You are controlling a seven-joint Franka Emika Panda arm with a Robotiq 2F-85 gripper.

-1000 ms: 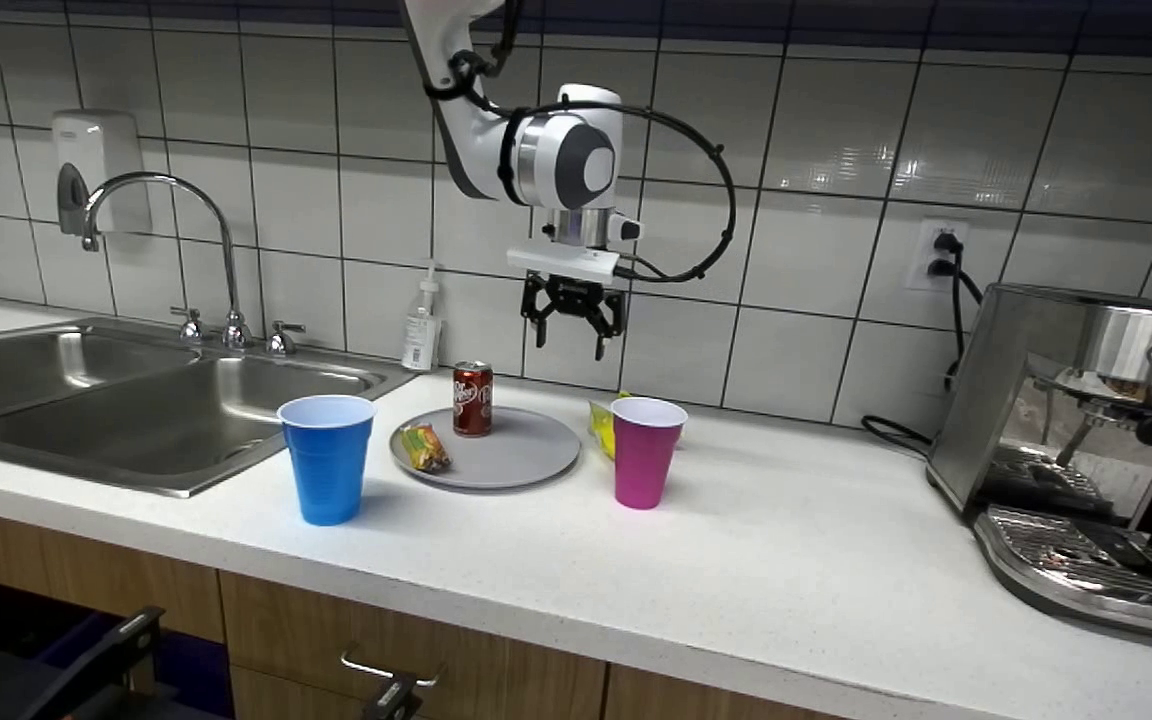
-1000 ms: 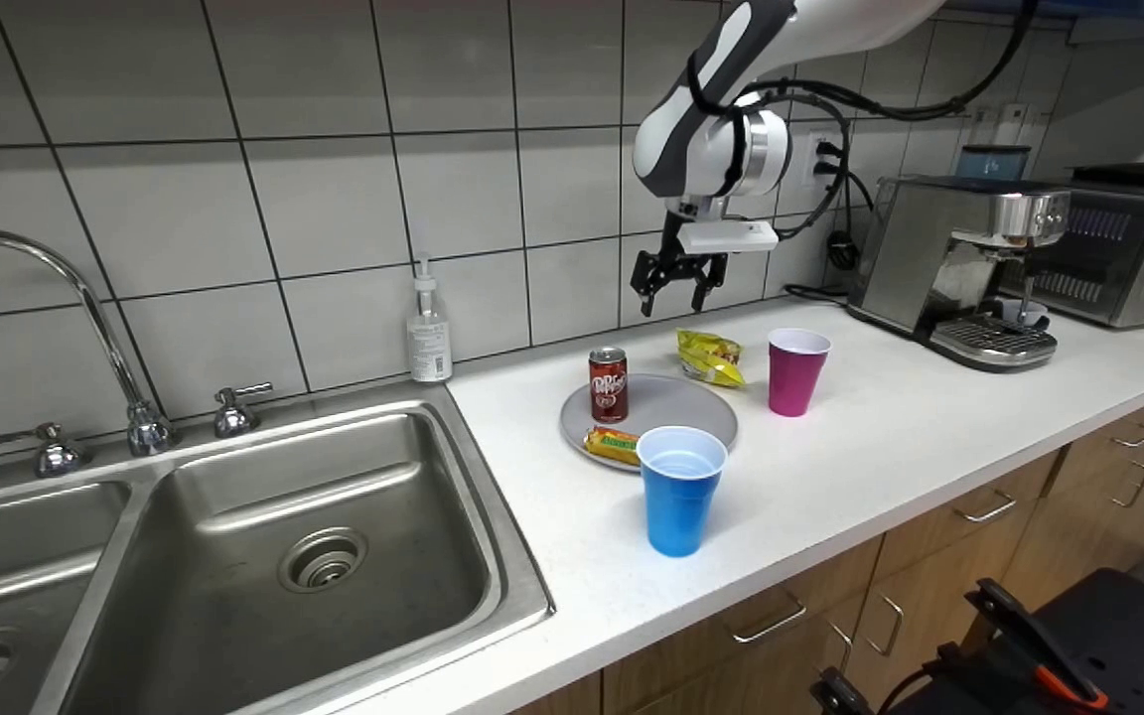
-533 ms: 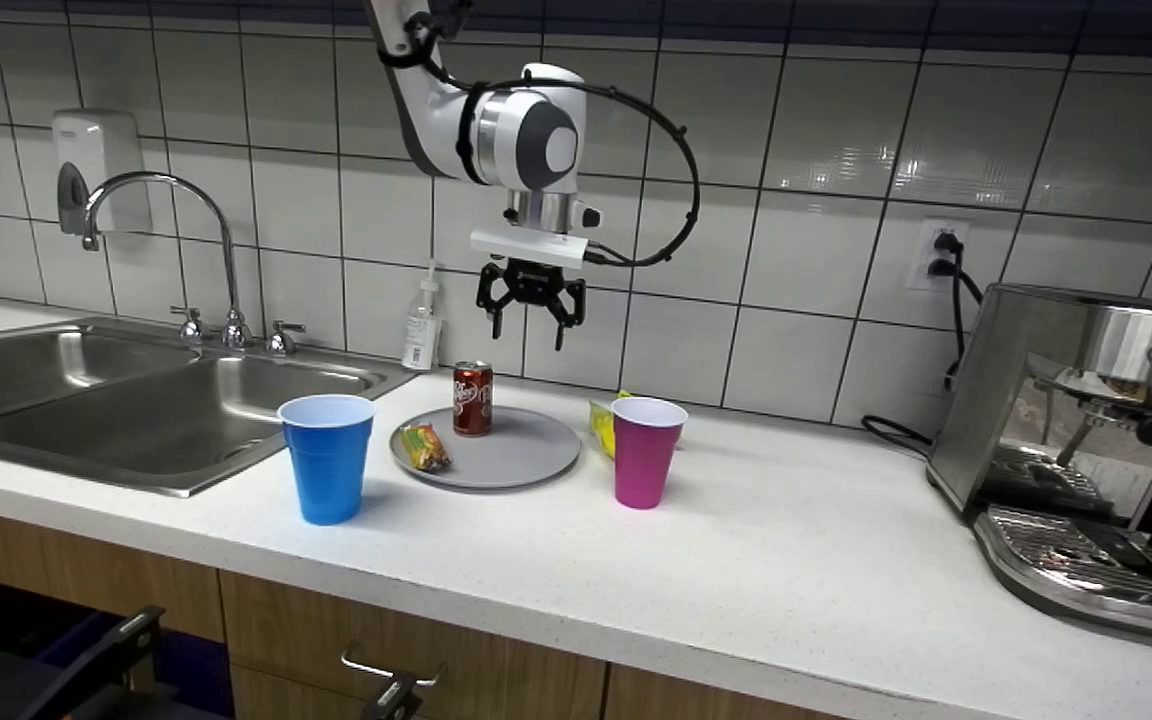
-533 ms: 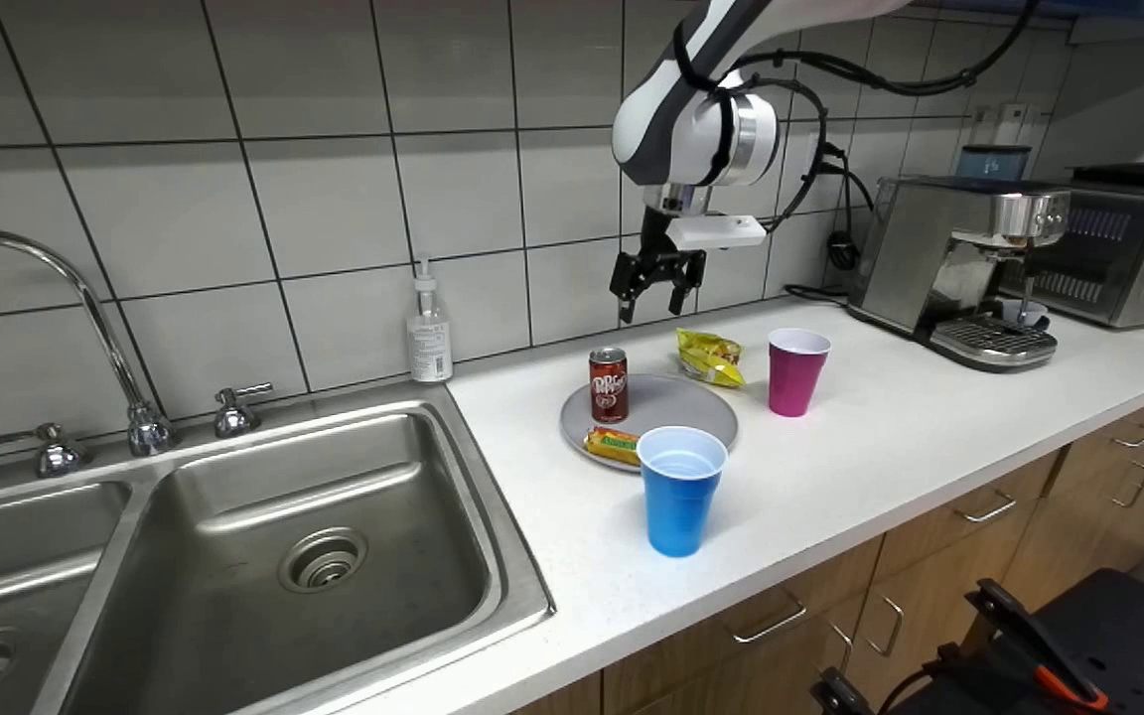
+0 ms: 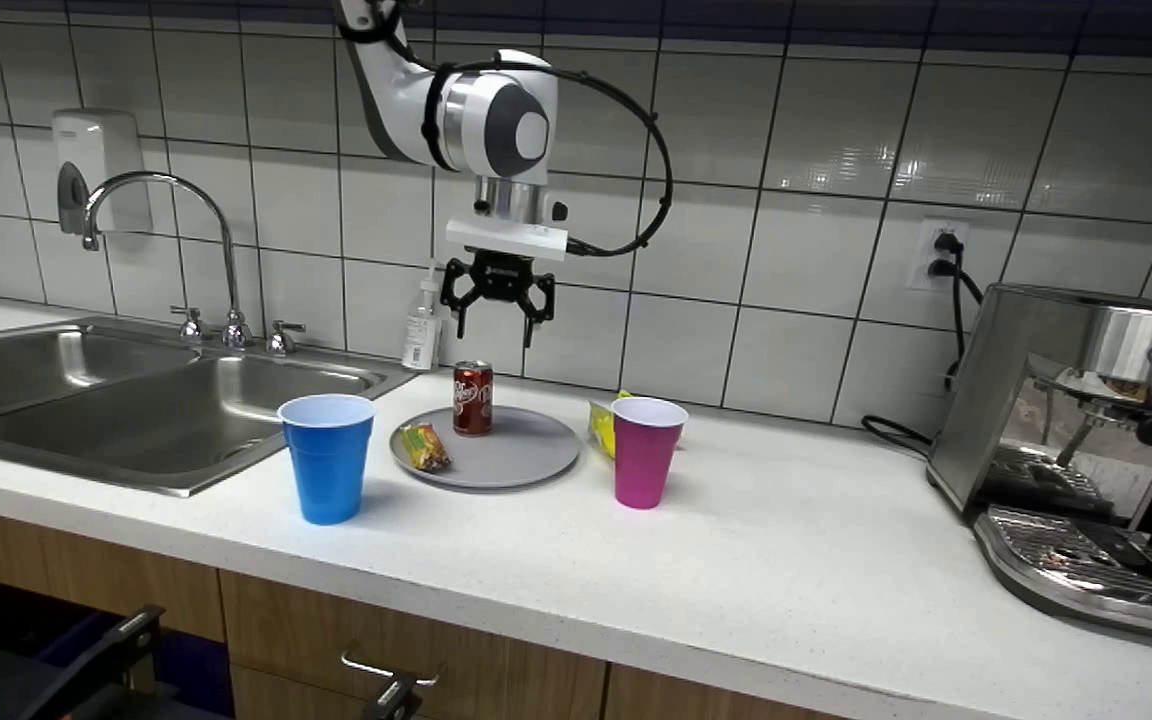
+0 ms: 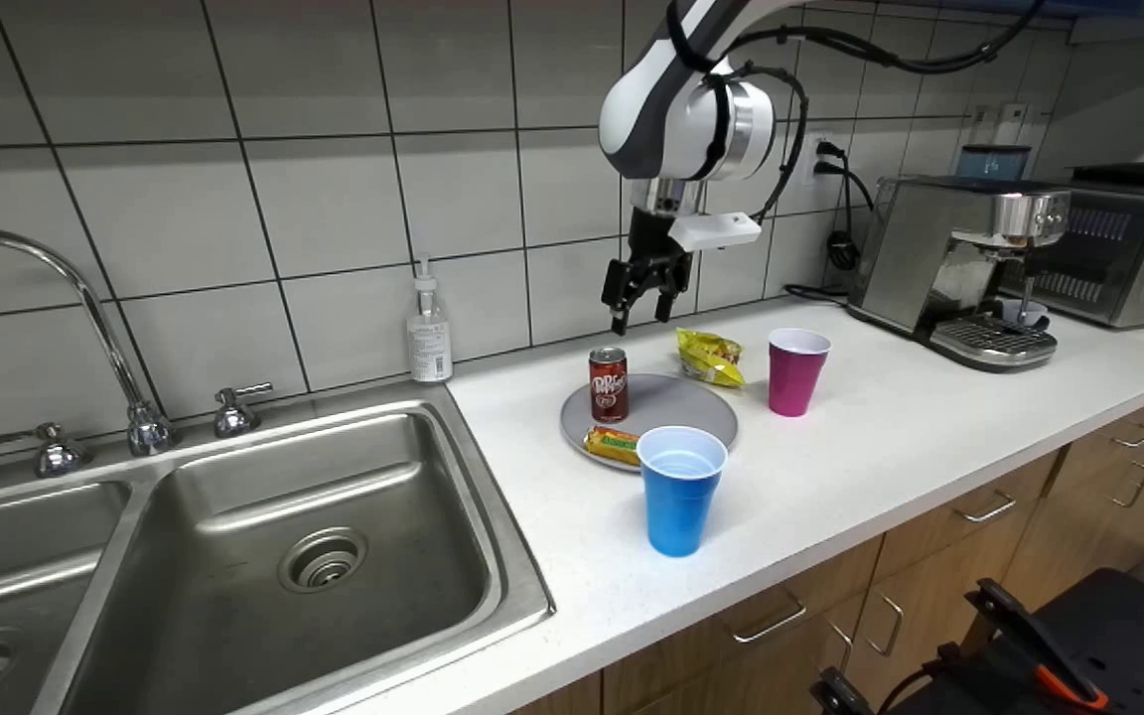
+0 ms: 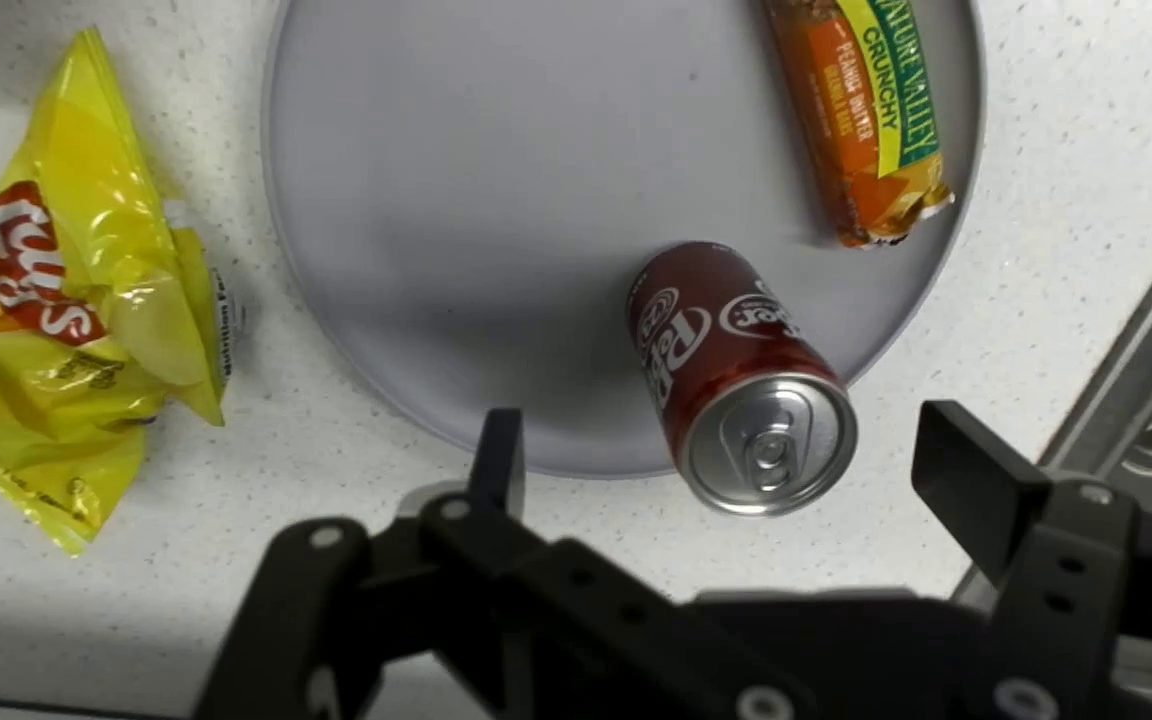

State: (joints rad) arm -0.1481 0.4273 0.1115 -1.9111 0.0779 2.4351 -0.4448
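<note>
Jaws shifted left in both exterior views; spread wide, empty, above soda can. Likely heavyish, stiff, slick: grip mid-body.

Soft shadow beside the can, pale glare in the sink.

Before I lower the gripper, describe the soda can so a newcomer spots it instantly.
On the white counter beside the steel sink, find the round gray plate. The soda can stands on it. Unlike the granola bar lying there, it is upright, dark red, with white lettering.
</note>
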